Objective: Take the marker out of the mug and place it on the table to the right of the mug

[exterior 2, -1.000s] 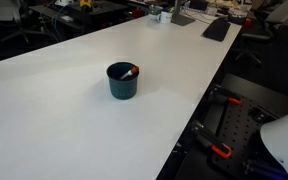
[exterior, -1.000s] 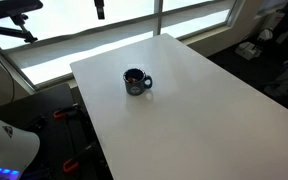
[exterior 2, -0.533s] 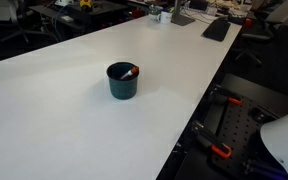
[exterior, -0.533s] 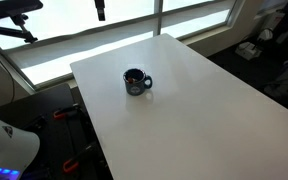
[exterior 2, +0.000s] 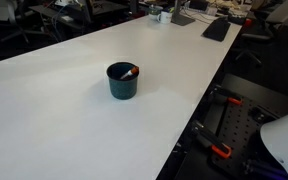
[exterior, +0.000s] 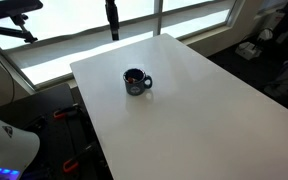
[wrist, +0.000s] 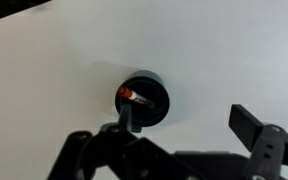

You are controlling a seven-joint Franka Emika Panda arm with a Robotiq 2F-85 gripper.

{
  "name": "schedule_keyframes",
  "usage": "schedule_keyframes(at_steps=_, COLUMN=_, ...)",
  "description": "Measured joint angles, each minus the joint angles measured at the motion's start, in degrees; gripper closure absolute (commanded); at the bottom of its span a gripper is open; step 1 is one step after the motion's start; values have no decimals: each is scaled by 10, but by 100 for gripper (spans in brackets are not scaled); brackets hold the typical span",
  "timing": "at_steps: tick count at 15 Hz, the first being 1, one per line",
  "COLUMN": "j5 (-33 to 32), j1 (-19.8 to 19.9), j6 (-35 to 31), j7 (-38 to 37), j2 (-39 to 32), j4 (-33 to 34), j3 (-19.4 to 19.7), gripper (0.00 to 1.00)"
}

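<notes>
The white table (exterior: 204,110) runs from upper left to lower right in an exterior view. The dark mug (exterior: 135,81) stands upright on it, left of frame centre, its handle toward the frame's right. In the wrist view the mug (wrist: 144,98) sits at centre on the table (wrist: 54,50).

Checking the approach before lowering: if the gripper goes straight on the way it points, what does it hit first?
Probably the mug. The open gripper points down, one finger over the mug's rim near the marker, the other over bare table. Depth is unclear.
</notes>
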State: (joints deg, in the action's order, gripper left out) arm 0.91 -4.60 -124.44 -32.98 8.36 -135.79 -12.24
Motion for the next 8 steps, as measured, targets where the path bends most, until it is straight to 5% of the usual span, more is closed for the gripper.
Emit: schedule_keyframes(at_steps=8, j5=-85, j1=22, j6=-64, j7=0, j2=-50, j4=-19, j3=55, gripper=0)
